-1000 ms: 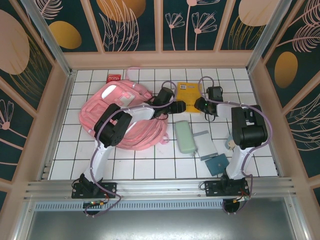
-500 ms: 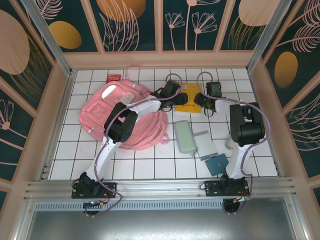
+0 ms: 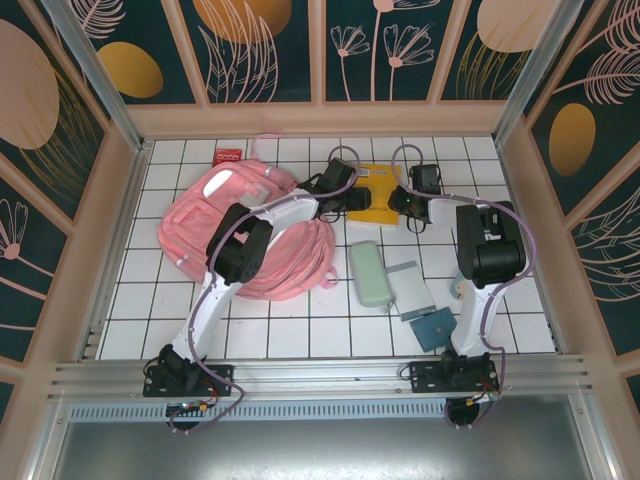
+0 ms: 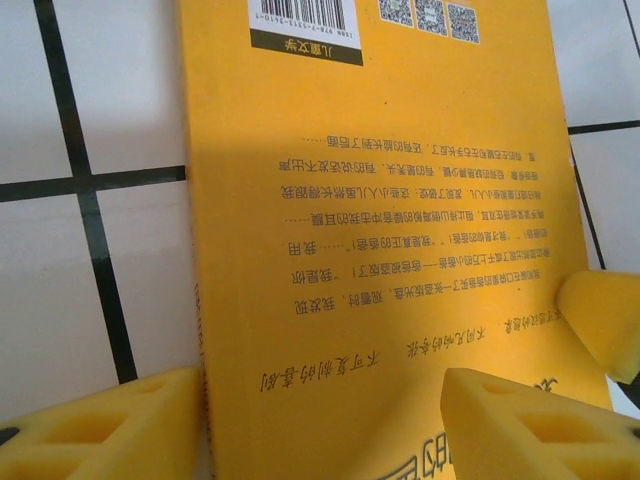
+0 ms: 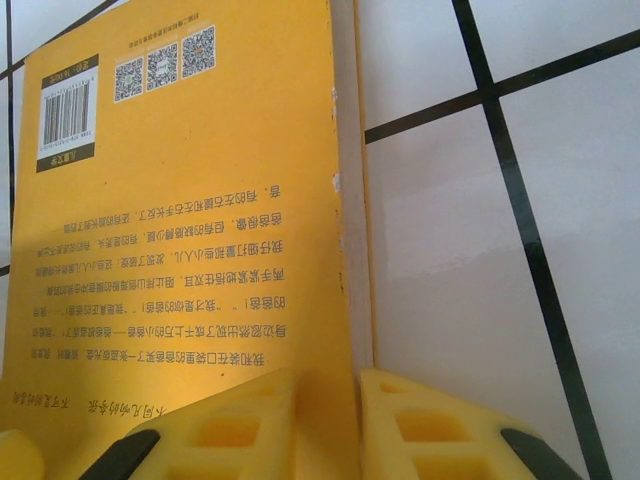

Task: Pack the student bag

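Observation:
The student bag, big, soft and pink, lies on the left of the tiled floor. A yellow book lies back cover up just right of it. My right gripper is slightly open at the yellow book's right edge, one finger on the cover and one beyond the edge. My left gripper is open at the book's other side, its left finger beside the spine edge and its right finger over the cover. In the top view, the left gripper and the right gripper flank the book.
A pale green case, a grey booklet and a teal notebook lie right of centre toward the front. A small red box sits at the back left. Wooden walls enclose the floor on three sides.
My left gripper has moved slightly toward the back at the book's left side. My right gripper has slid toward the book and narrowed at its right edge.

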